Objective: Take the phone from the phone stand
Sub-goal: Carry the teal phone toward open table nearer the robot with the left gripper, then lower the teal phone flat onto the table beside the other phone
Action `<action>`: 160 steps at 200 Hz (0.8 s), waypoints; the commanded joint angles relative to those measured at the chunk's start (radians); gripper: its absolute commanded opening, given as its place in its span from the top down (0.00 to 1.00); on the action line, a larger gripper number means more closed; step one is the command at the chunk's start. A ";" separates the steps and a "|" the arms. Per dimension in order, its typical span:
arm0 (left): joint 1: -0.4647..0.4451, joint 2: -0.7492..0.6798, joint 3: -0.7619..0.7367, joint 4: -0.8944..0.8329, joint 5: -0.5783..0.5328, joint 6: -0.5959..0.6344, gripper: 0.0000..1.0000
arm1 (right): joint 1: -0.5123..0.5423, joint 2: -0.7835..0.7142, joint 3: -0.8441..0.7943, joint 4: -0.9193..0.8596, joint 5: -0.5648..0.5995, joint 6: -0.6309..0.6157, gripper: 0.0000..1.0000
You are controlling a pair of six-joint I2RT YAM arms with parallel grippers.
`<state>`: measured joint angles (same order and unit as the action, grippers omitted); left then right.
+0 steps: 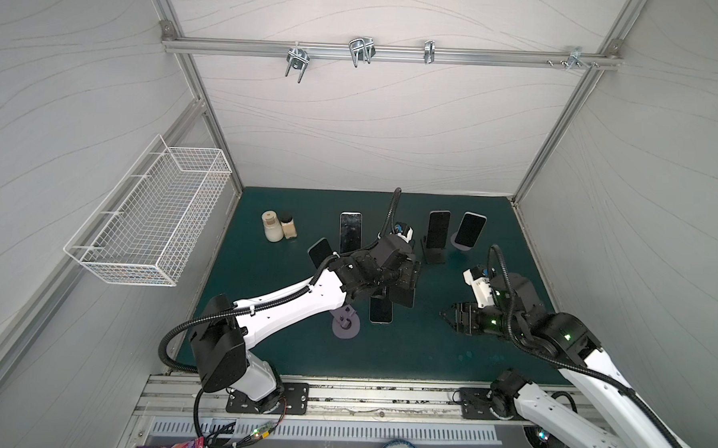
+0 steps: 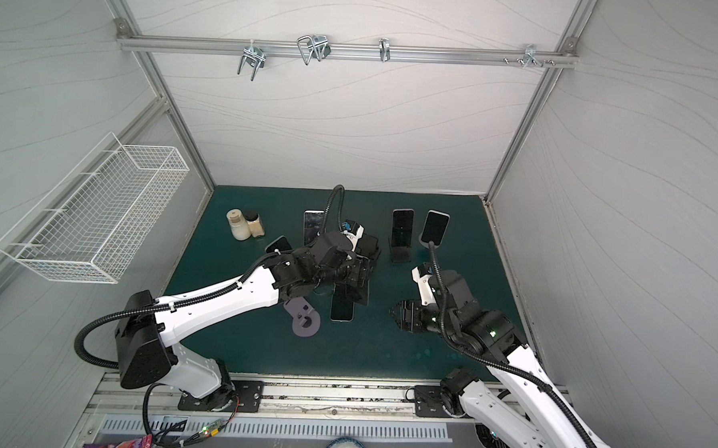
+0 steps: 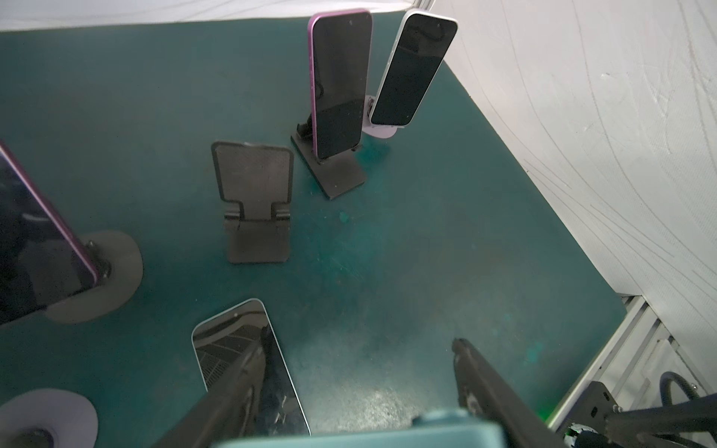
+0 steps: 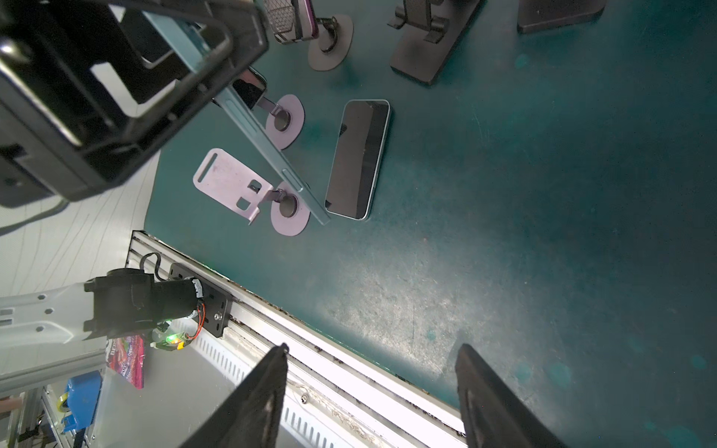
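Clamping a teal phone (image 4: pixel 267 151), the left fingers (image 3: pixel 477 372) hold it tilted over the green surface (image 4: pixel 504 232). Its lower end is up above the surface, beside a second phone (image 4: pixel 357 159) lying flat, on the side away from the lilac stand. The teal phone sits apart from the stand's back plate. The right fingers (image 4: pixel 481 388) stand apart, gripping nothing, near the surface's front edge.

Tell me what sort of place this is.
Probably a robot test cell: grey wall panels in aluminium framing, two white-and-black robot arms bolted to a metal rail, and dark-screened phones propped on stands.
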<state>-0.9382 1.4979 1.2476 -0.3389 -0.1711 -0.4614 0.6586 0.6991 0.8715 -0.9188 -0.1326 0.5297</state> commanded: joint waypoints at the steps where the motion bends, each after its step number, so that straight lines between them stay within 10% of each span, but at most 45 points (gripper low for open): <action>1: -0.008 0.006 0.015 -0.001 -0.001 -0.066 0.60 | -0.002 -0.015 -0.012 -0.024 -0.002 -0.008 0.30; 160: -0.009 0.190 0.096 -0.090 0.096 -0.167 0.60 | -0.003 0.005 -0.023 -0.019 -0.013 -0.006 0.31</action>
<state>-0.9428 1.6650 1.2663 -0.4286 -0.0910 -0.5934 0.6586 0.6987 0.8436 -0.9226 -0.1364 0.5266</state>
